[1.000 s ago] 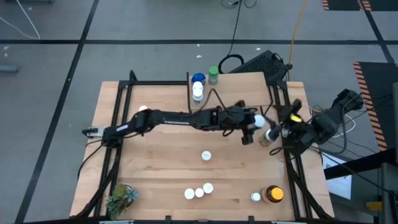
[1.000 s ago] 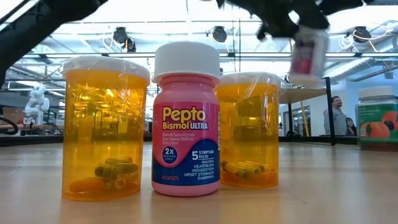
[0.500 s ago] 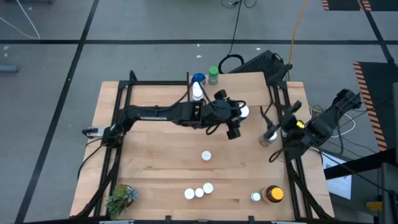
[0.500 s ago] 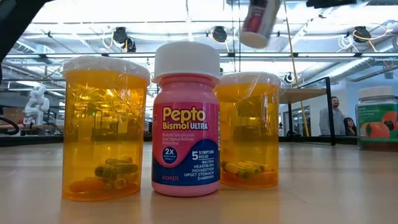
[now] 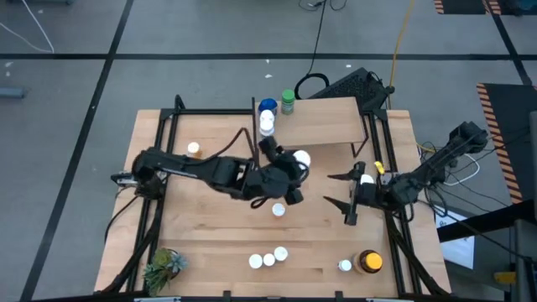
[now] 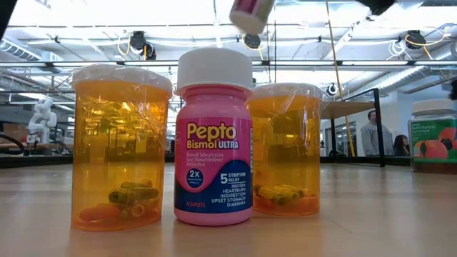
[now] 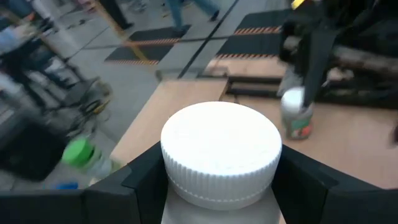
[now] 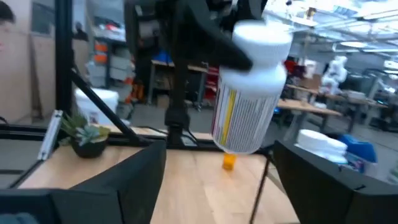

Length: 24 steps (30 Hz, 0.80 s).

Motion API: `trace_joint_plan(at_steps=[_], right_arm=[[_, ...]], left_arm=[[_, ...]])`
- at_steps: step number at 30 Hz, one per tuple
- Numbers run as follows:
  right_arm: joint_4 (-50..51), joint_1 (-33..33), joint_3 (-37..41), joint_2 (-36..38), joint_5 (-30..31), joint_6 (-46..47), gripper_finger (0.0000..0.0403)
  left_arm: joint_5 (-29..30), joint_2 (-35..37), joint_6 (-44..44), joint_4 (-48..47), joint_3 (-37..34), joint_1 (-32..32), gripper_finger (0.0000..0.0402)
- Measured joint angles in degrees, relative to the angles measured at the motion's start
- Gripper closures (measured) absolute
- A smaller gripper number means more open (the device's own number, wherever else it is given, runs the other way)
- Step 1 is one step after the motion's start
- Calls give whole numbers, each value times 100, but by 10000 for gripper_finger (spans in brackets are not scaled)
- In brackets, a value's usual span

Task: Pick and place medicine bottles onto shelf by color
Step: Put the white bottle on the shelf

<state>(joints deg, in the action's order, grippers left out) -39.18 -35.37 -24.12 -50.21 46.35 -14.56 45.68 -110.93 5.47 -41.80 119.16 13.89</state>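
Left fingers (image 7: 298,186) clamp both sides of a white-capped bottle (image 5: 299,158), so the left gripper (image 5: 289,168) has it held in the air over mid-desk, just near of the shelf (image 5: 323,122). In the right wrist view that bottle (image 8: 252,93) hangs tilted, cap up, label stripes showing.

Right gripper (image 5: 342,190) sits to the right of it, fingers (image 5: 336,177) spread wide apart with nothing between them. A small white-capped bottle (image 5: 366,179) shows right by that wrist.

Around the held bottle: one white cap (image 5: 278,210) stands on the desk (image 5: 210,226) just near of the left gripper. At the shelf's far left corner, a cluster of four: blue cap (image 5: 268,106), green cap (image 5: 288,98), two white caps (image 5: 267,122). One orange bottle (image 5: 193,149) stands alone far left.

Near edge: a row of three white caps (image 5: 268,258), which the low view shows as two orange bottles (image 6: 120,146) flanking a pink Pepto bottle (image 6: 213,135). Further right, one small white cap (image 5: 344,266) beside the amber jar (image 5: 369,262). Plant (image 5: 164,267) at the near left corner.
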Motion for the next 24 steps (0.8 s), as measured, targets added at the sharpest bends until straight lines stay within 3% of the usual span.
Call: trace_joint_plan(at_steps=[4,8,13,17,24], right_arm=[[-499,537,260,-296,-895,313,82],[-904,1190,142,-978,-1793,682,58],[-1729,1805,-321,-2095,-2089,800,47],[-2238,2135,-822,-2919,-2077,810,47],[-2204,2477,-1785,-4047,-1802,800,47]], left_arm=[[327,735,437,812,-1584,108,168],[324,1593,445,2607,-3209,118,168],[261,2148,133,4834,-4725,114,163],[237,2262,-58,5918,-5367,114,167],[272,2282,-248,6161,-5506,74,162]])
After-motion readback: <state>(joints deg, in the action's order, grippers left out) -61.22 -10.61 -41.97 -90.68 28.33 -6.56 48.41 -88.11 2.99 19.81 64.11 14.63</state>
